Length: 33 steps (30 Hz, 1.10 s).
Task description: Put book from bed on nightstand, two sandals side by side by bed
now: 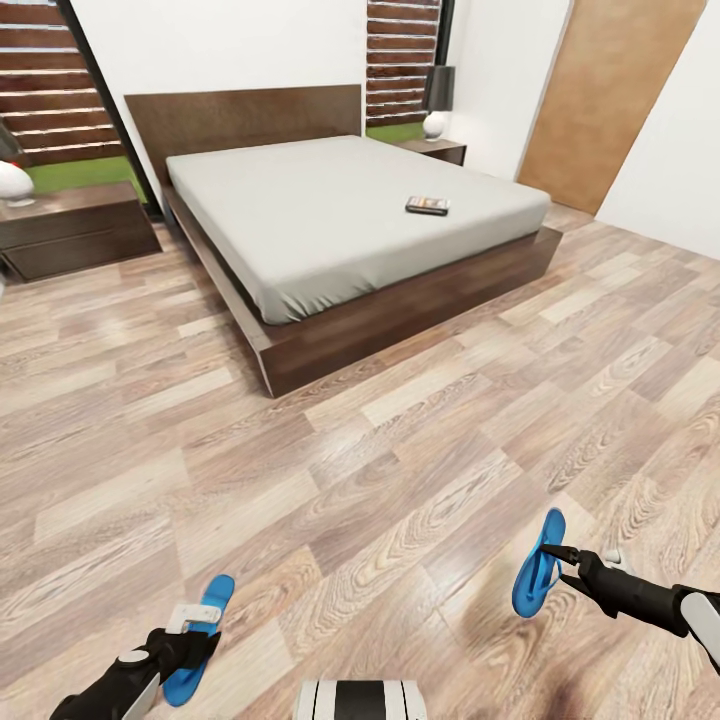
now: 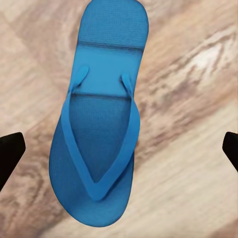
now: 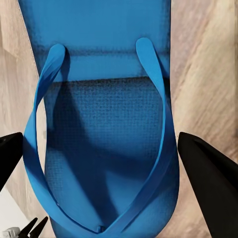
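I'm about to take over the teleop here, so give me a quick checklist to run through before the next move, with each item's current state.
1. Left gripper fingers spread wide either side of a bright blue flat sandal: ok.
2. Right gripper fingers closed on the other blue sandal: ok.
3. Either sandal actually gripped: ok, the one in the right gripper is.
4. Light wood-plank floor between the robot and the low grey-mattress bed looks bare: ok.
5. Small dark paperback book moved to a dark brown nightstand: not ok, it lies on the mattress.
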Tool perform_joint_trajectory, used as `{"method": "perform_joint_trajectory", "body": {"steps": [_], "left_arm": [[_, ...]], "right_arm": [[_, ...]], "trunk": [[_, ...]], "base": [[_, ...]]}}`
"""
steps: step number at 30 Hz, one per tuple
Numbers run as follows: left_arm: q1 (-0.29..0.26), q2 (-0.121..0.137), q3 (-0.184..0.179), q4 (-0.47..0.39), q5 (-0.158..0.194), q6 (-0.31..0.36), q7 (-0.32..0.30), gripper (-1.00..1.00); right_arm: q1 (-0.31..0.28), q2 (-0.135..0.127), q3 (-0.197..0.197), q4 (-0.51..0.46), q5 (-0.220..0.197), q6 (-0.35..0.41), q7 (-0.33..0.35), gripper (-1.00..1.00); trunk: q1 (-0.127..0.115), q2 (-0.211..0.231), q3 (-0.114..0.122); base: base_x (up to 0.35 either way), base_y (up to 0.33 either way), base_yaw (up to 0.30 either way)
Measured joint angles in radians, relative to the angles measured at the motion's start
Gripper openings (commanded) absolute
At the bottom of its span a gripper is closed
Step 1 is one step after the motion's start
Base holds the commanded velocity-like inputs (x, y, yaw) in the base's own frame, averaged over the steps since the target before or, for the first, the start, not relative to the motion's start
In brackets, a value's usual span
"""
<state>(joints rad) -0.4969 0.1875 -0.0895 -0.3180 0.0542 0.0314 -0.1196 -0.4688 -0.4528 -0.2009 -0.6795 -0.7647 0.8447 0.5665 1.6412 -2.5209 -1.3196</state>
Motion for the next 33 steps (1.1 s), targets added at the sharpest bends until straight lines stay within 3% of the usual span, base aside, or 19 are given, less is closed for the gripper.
{"method": "perform_joint_trajectory", "body": {"steps": [22, 33], "left_arm": [[0.000, 0.000, 0.000, 0.000, 0.000, -0.001, 0.000, 1.00], [0.000, 0.000, 0.000, -0.001, 0.000, -0.024, 0.000, 1.00]], "right_arm": [[0.000, 0.000, 0.000, 0.000, 0.000, 0.000, 0.000, -1.00], [0.000, 0.000, 0.000, 0.000, -0.002, 0.000, 0.000, -1.00]], "trunk": [[0.010, -0.005, -0.085], [0.009, -0.005, -0.085]], "base": [[0.000, 0.000, 0.000], [0.050, 0.000, 0.000]]}}
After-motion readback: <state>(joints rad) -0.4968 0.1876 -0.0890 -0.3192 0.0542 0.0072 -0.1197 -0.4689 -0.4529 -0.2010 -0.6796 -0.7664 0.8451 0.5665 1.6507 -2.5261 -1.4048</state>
